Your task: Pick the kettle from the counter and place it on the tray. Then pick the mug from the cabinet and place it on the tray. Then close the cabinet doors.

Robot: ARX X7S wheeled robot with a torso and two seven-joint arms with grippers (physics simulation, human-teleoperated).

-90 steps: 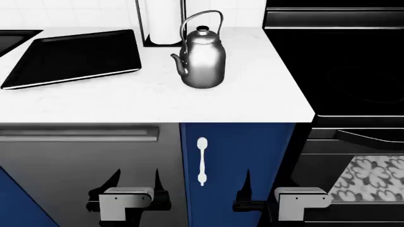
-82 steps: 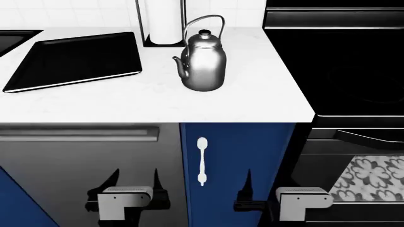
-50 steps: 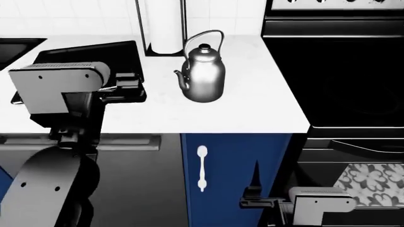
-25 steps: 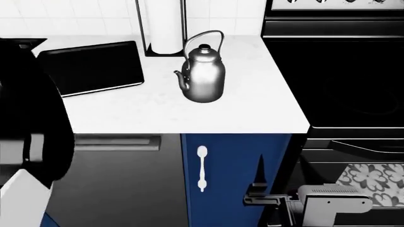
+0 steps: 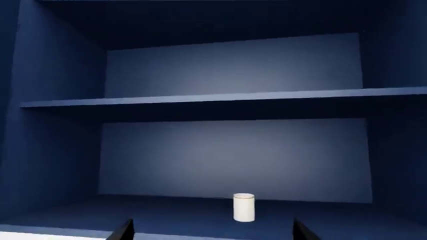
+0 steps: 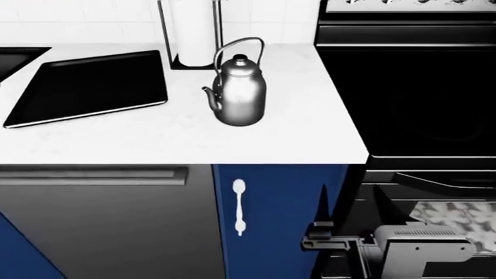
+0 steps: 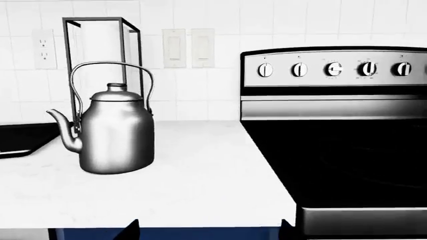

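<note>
Kettle (image 6: pixel 236 87) stands upright on the white surface (image 6: pixel 155 136), just right of the tray (image 6: pixel 46 113), spout toward the tray, not touching it. Tray holds nothing yet.

Mug (image 5: pixel 243 207) sits upright on the lower cabinet shelf (image 5: pixel 200 220), seen through my left wrist camera; its handle is not visible from here.

Right end effector (image 6: pixel 323 232) hangs in front of the blue cabinet door (image 6: pixel 279 221), above surface level, fingers spread with nothing between them. Left end effector (image 5: pixel 212 231): only two tips show, apart, facing the mug; out of the head view.

Risks, my judgement:
- Lowering the right arm while moving forward could clip the surface edge.
- Kettle's arched handle (image 7: pixel 110 82) is thin wire; an off-centre pinch could let the body swing and tip.
- The paper towel stand (image 7: pixel 100 50) sits close behind the kettle; an overshoot could knock it.
</note>
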